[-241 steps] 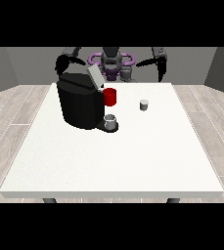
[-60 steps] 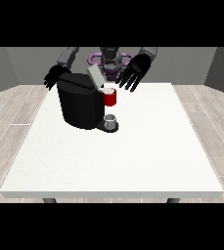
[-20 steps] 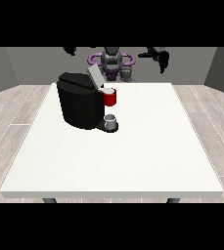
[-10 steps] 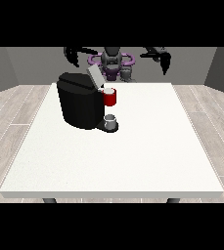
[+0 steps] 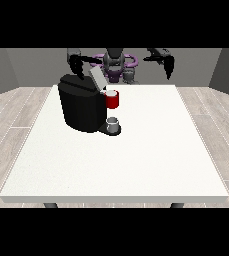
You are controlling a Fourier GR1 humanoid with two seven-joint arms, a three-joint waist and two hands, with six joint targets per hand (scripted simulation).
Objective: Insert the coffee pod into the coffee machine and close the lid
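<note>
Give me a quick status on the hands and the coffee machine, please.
Both hands raised, holding nothing: one at view's left, one at right. Coffee machine lid up. Cup on its tray.

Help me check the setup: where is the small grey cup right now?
In the front view the small grey cup stands at about the table's centre, on the coffee machine's base, directly below its red pod holder.

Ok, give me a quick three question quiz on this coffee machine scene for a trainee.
1. True or false: the lid of the coffee machine is shut.
2. What stands on the machine's tray? A) cup B) spoon C) plate
3. Is either hand touching the machine: the hand at the view's left or the hand at the view's right?

Key: 1 false, it is raised. 2 A. 3 Neither; both are held above the table.
</note>
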